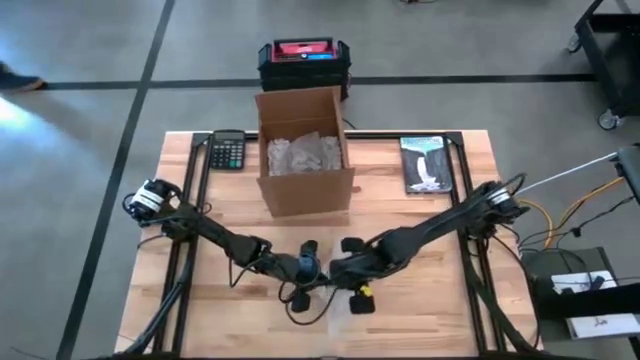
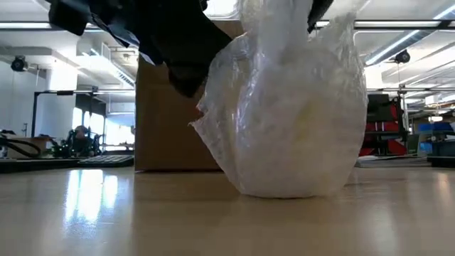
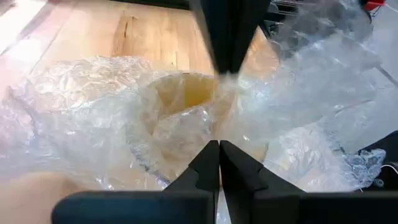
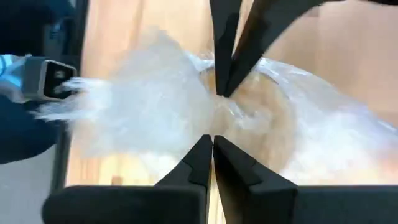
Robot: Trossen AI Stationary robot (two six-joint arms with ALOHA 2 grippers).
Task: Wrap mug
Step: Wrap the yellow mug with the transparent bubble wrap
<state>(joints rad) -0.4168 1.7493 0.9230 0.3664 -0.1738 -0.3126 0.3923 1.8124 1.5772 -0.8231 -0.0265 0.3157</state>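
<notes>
A pale mug [image 3: 186, 93] shows through clear bubble wrap [image 2: 291, 107] gathered up around it. The bundle stands on its bottom on the wooden table [image 1: 420, 300], near the middle front. My left gripper [image 3: 219, 146] and my right gripper [image 4: 211, 142] meet tip to tip over the bundle, each shut on the wrap. In the high view the two grippers [image 1: 305, 268] [image 1: 338, 270] hide most of the bundle. My left gripper pinches gathered bubble wrap [image 3: 217, 130] between its two fingers, just beside the mug's mouth. It comes slanting down from the table's left. The wrapped mug rests on the table below. How many layers it has, I cannot tell. My right gripper pinches a bunch of the wrap [image 4: 214, 127] between its two fingers at the top of the bundle, opposite the left gripper's fingers [image 4: 227, 68]. It comes slanting down from the table's right. The bundle stays on the table.
An open cardboard box [image 1: 303, 185] with crumpled filling stands behind the bundle, mid-table. A calculator [image 1: 228, 150] lies at the far left and a picture book [image 1: 425, 163] at the far right. A black and red case [image 1: 303, 60] sits beyond the far edge.
</notes>
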